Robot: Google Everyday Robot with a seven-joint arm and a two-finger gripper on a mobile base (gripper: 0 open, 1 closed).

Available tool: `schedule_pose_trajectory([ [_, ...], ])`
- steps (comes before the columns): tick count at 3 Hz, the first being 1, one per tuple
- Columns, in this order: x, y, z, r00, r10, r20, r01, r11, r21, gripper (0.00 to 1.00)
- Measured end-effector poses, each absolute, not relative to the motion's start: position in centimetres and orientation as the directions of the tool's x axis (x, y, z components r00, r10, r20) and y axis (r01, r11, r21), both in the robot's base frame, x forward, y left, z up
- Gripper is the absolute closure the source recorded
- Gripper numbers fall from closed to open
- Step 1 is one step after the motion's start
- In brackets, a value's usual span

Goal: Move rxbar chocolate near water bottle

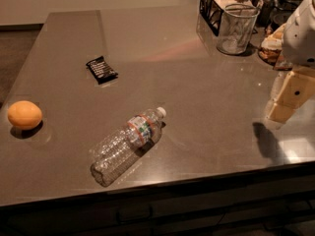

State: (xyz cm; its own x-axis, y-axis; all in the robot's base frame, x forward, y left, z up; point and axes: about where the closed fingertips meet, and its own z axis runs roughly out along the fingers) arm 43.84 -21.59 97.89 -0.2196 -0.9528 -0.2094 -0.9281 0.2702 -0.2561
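The rxbar chocolate (pixel 102 69) is a small flat black bar with pale lettering, lying on the grey counter at the back left. The water bottle (pixel 128 145) is clear crinkled plastic with a white cap and a red and green banded label. It lies on its side near the counter's front edge, cap pointing back right. My gripper (pixel 285 102) hangs at the far right above the counter, far from both the bar and the bottle, with nothing in it.
An orange fruit (pixel 24 115) sits at the left edge of the counter (pixel 206 97). A wire mesh cup (pixel 237 28) and a black wire rack (pixel 215 4) stand at the back right, with snack bowls behind my arm. The counter's front edge runs along the bottom.
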Motion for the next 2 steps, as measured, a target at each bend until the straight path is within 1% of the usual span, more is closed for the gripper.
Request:
schedule_pose_trajectory([
  [1, 43.8, -21.6, 97.9, -0.22, -0.953, -0.209, -0.928, 0.27, -0.256, 0.0],
  [2, 45.2, -20.5, 98.2, -0.244, -0.938, -0.245, -0.922, 0.303, -0.243, 0.0],
])
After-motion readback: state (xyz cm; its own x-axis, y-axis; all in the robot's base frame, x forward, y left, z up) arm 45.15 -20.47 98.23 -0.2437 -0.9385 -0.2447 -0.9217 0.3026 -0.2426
